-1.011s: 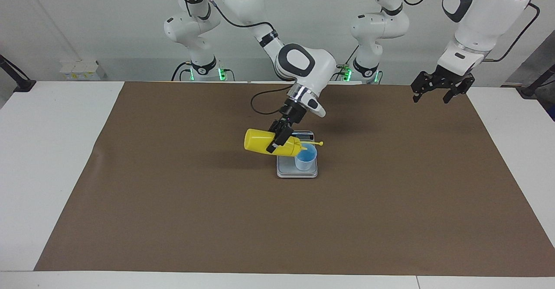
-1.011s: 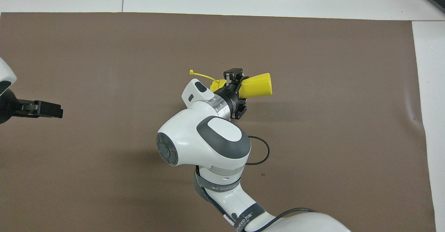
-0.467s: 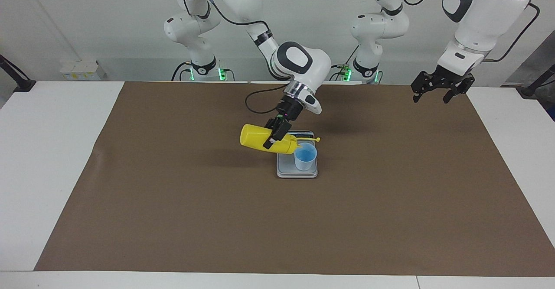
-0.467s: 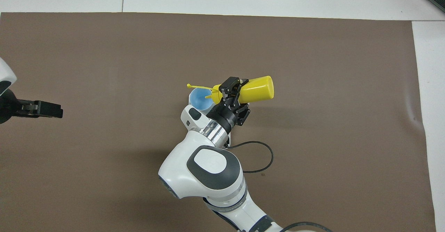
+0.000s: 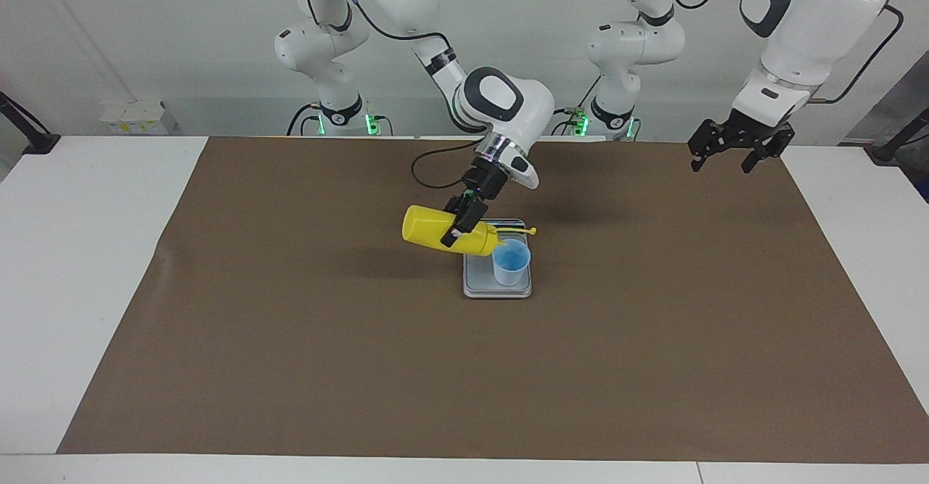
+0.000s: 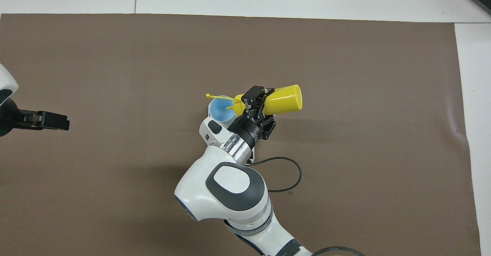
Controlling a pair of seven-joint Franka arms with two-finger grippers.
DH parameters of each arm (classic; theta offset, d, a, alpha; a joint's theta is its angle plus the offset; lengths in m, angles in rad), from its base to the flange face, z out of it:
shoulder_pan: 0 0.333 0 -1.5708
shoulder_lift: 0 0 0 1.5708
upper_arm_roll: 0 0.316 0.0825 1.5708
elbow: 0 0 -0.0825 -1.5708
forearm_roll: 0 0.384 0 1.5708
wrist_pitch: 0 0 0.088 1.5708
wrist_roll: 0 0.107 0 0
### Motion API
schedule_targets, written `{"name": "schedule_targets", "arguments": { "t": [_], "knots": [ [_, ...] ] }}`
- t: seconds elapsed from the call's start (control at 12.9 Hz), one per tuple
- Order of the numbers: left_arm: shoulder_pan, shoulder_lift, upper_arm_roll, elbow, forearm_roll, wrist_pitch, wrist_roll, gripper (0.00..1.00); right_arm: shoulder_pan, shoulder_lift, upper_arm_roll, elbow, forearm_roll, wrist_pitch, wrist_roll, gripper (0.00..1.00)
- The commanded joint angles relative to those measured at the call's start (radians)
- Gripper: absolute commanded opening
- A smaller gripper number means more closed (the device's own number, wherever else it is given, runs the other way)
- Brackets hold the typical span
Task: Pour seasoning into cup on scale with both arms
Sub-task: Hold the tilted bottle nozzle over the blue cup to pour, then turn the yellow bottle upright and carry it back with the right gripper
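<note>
My right gripper [image 5: 460, 227] [image 6: 256, 101] is shut on the yellow seasoning bottle [image 5: 428, 229] [image 6: 282, 99]. It holds the bottle on its side in the air, nozzle tipped down at the rim of the light-blue cup [image 5: 511, 264] [image 6: 219, 108]. The cap strap [image 5: 520, 233] [image 6: 216, 95] sticks out over the cup. The cup stands on the silver-grey scale [image 5: 480, 284], which the right arm mostly hides in the overhead view. My left gripper [image 5: 731, 156] [image 6: 51, 121] waits, open and holding nothing, in the air over the brown mat at the left arm's end.
A brown mat [image 5: 290, 339] [image 6: 364, 94] covers most of the white table [image 5: 87, 252]. A black cable [image 5: 432, 172] [image 6: 285, 171] loops from the right arm's wrist just above the mat, beside the scale.
The right arm shifted slightly with the bottle, uncovering the cup from above. Over the last half second it barely moved. The left arm stayed still.
</note>
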Motion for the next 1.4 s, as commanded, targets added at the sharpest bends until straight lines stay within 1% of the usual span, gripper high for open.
{"name": "schedule_targets", "arguments": {
  "t": [0.0,0.16,0.31,0.39,0.54,0.7,0.86,1.01,1.17,1.32],
  "knots": [
    [0.010,-0.012,-0.005,-0.007,0.002,-0.006,-0.007,1.00,-0.013,-0.021,0.008,0.033,0.079,0.003,0.022,0.50],
    [0.010,-0.012,-0.005,-0.007,0.002,-0.006,-0.007,1.00,-0.033,-0.047,0.010,0.034,0.169,0.037,0.034,0.50],
    [0.010,-0.012,-0.005,-0.007,0.002,-0.006,-0.007,1.00,-0.071,-0.092,0.008,0.023,0.302,0.087,0.031,0.51],
    [0.010,-0.012,-0.003,-0.007,0.004,-0.006,-0.007,1.00,-0.083,-0.097,0.008,0.024,0.367,0.100,0.028,0.52],
    [0.010,-0.012,-0.003,-0.007,0.002,-0.006,-0.007,1.00,-0.106,-0.116,0.008,0.023,0.465,0.143,0.027,0.52],
    [0.010,-0.012,-0.005,-0.007,0.002,-0.006,-0.007,1.00,-0.140,-0.158,0.008,0.006,0.550,0.156,-0.004,0.52],
    [0.010,-0.012,-0.005,-0.007,0.002,-0.006,-0.007,1.00,-0.188,-0.216,0.008,-0.069,0.622,0.253,-0.038,0.52],
    [0.010,-0.012,-0.003,-0.007,0.002,-0.006,-0.007,1.00,-0.220,-0.250,0.010,-0.100,0.665,0.294,-0.047,0.52],
    [0.010,-0.012,-0.003,-0.007,0.002,-0.004,-0.008,1.00,-0.264,-0.279,0.008,-0.126,0.772,0.353,-0.119,0.52],
    [0.010,-0.012,-0.003,-0.007,0.002,-0.006,-0.007,1.00,-0.327,-0.323,0.008,-0.176,0.872,0.426,-0.206,0.52]
  ]
}}
